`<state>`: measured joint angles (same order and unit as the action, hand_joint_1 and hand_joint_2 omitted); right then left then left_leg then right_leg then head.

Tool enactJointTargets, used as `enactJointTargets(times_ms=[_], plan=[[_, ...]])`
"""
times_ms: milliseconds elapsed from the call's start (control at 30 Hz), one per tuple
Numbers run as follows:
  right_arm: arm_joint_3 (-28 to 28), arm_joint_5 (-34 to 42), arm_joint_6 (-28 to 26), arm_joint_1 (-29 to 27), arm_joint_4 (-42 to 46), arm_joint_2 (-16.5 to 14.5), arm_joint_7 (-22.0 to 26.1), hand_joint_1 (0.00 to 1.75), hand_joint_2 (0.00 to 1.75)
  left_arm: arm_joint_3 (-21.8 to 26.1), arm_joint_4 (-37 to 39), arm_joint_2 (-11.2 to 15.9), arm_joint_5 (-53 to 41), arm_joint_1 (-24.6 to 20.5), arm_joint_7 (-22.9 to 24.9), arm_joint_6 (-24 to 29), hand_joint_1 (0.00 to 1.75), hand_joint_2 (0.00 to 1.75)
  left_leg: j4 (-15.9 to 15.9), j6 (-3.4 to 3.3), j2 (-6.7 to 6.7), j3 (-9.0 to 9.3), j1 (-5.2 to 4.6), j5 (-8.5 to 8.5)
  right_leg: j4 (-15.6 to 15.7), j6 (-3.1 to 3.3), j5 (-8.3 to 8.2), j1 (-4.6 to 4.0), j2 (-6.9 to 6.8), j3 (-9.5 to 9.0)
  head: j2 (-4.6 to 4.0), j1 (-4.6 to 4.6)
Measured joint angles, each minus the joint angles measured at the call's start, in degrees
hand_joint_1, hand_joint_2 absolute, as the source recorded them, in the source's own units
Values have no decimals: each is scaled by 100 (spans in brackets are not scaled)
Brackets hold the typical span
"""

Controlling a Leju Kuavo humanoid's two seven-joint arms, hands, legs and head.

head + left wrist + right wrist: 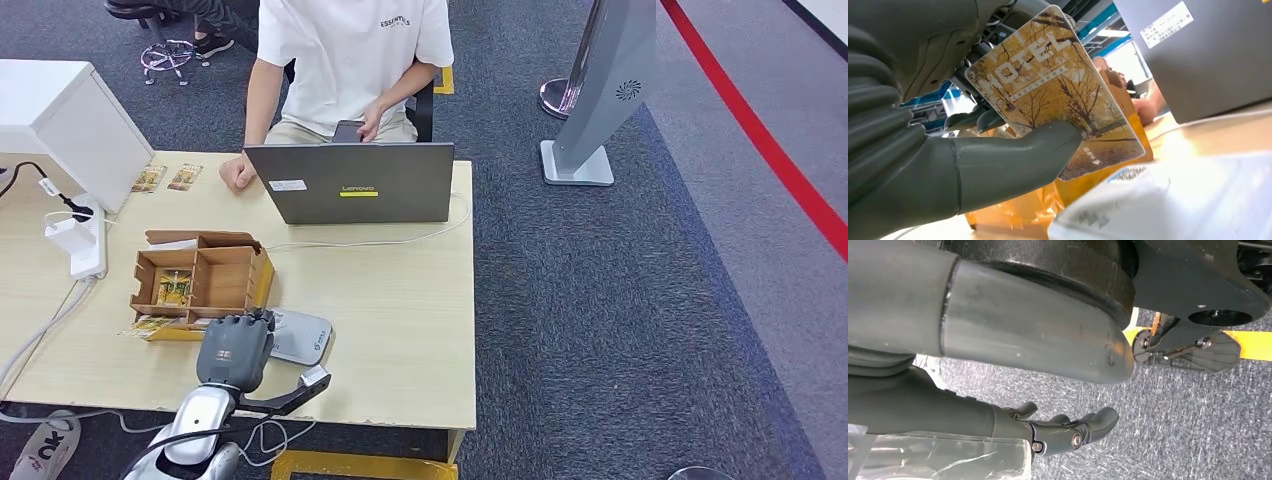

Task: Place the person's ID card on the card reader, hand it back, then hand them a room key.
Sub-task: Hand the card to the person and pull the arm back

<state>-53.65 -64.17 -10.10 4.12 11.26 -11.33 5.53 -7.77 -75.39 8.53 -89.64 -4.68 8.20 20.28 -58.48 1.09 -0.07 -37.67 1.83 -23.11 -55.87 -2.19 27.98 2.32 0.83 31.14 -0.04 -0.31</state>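
My left hand (235, 350) hovers at the table's near edge, just in front of the cardboard key box (200, 280). It pinches a room key card (1058, 90), printed "HOTEL" over yellow autumn trees, between the thumb (1013, 160) and the fingers behind it. The grey card reader (300, 336) lies flat on the table just right of that hand. The person (345, 60) in a white T-shirt sits behind a grey laptop (352, 182). My right hand (1068, 432) hangs over the carpet, fingers loosely curled, holding nothing.
More key cards (172, 288) stand in the box's compartments, and two (167, 178) lie at the table's far left. A white power strip (80, 235) with cables and a white box (65, 125) occupy the left. A grey sign stand (600, 90) is on the carpet to the right.
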Motion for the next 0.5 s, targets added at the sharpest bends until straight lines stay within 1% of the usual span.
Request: enactJointTargets(times_ms=[100,200,300,500], plan=[[25,-30,-17,1,0,1,-8,0,0,-1,143,-14,-22,18,55,-67,175,175,0,0,0,0,0,0,0,0,0,0,0,0,0,0],[33,-54,-24,2,-2,1,-25,0,0,-64,314,-46,-27,-4,233,-291,175,175,0,0,-3,2,-1,0,0,0,1,1,-3,-3,0,1],[38,-51,-16,3,-2,1,-39,0,0,-163,414,-76,-28,-73,308,-526,175,175,0,0,-6,13,-1,-1,0,4,4,1,-8,-17,0,0],[39,-10,-109,-1,-6,1,-39,0,0,-233,426,-105,-21,-104,230,-661,175,175,2,1,-10,41,-1,-1,0,9,8,0,-16,-44,0,0]])
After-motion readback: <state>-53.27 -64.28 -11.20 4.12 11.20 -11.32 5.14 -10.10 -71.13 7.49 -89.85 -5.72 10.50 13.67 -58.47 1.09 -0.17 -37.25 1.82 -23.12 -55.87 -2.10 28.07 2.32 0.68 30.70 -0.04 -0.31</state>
